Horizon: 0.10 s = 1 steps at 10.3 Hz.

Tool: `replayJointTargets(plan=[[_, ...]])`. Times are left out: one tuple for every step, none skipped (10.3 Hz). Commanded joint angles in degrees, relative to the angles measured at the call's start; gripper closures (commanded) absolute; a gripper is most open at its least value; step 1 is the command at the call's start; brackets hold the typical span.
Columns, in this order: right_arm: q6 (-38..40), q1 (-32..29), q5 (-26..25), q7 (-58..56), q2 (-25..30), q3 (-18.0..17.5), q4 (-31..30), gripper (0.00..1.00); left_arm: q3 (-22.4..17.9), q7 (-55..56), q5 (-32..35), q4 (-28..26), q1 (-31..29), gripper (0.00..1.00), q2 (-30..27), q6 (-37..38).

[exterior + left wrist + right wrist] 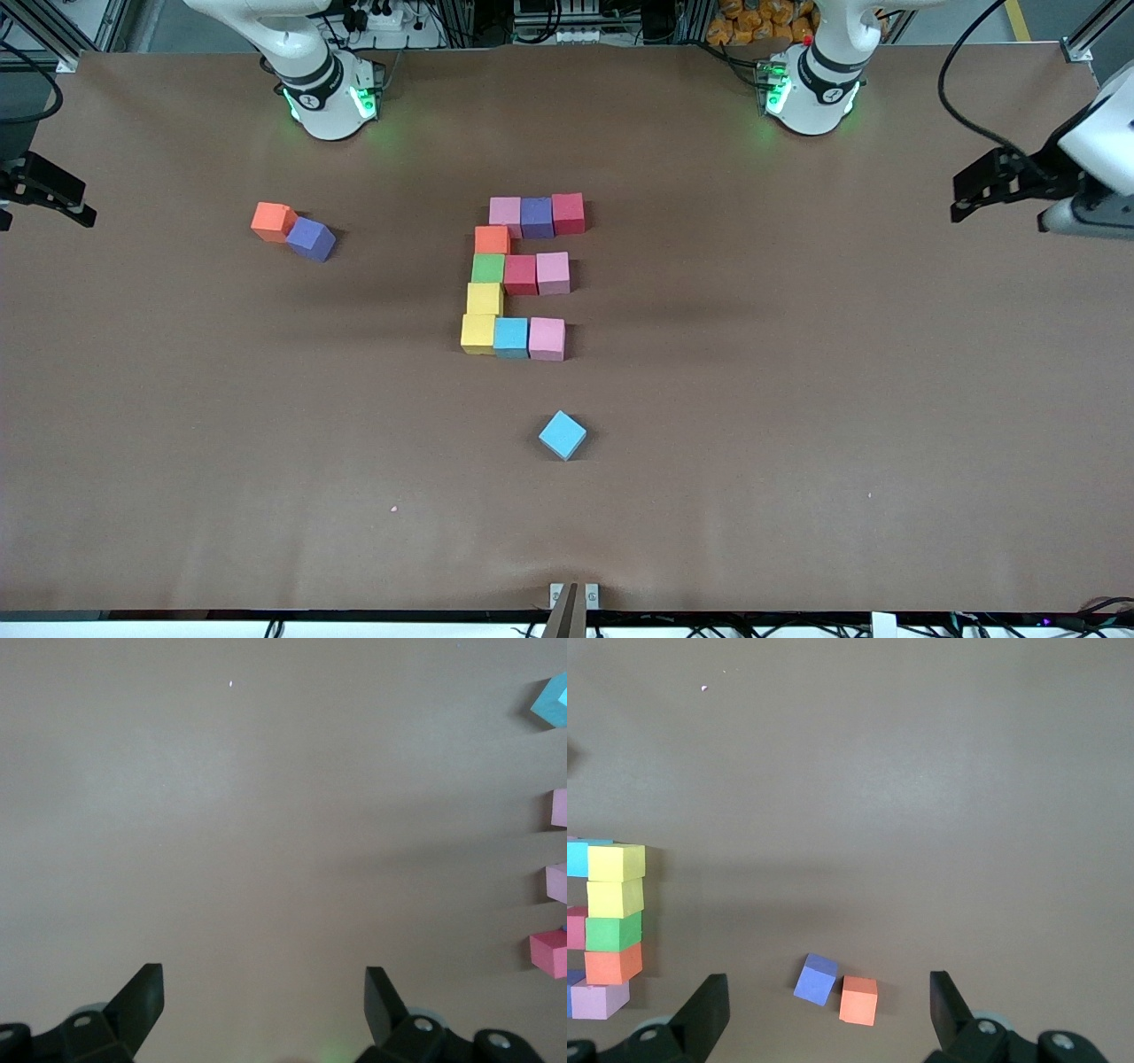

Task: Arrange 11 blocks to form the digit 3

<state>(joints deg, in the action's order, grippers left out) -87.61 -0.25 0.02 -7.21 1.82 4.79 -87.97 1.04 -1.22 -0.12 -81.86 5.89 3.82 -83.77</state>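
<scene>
Blocks of coloured foam sit in a joined figure at the middle of the brown table [177, 443]. Its row farthest from the front camera reads pink [505, 213], purple [537, 217], red [568, 213], running toward the left arm's end. An orange block [492, 240] touches the pink one on its nearer side, and a green block [488, 268] follows, with a red block [521, 275] and a pink block [553, 272] beside it forming a middle row. A yellow block [485, 299] comes next, then the nearest row: yellow [478, 333], sky blue [511, 337], pink [547, 338]. One loose sky blue block [563, 434], turned at an angle, lies apart, nearer the front camera. Toward the right arm's end, a second orange block [272, 221] and a second purple block [311, 238] lie touching, well apart from the figure. The left gripper [974, 190] hangs over the table's edge at the left arm's end, fingers spread wide, holding nothing. The right gripper [53, 199] hangs over the edge at the right arm's end, also wide open and empty. The left arm is moving; the right arm waits.
</scene>
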Motion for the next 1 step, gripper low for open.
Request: replayJointTargets(plan=[[0.3,0.1,-0.3,-0.5,0.2,0.0,0.3,0.0,-0.7,-0.5,0.2,-0.3,0.5,0.0,0.2,-0.4]])
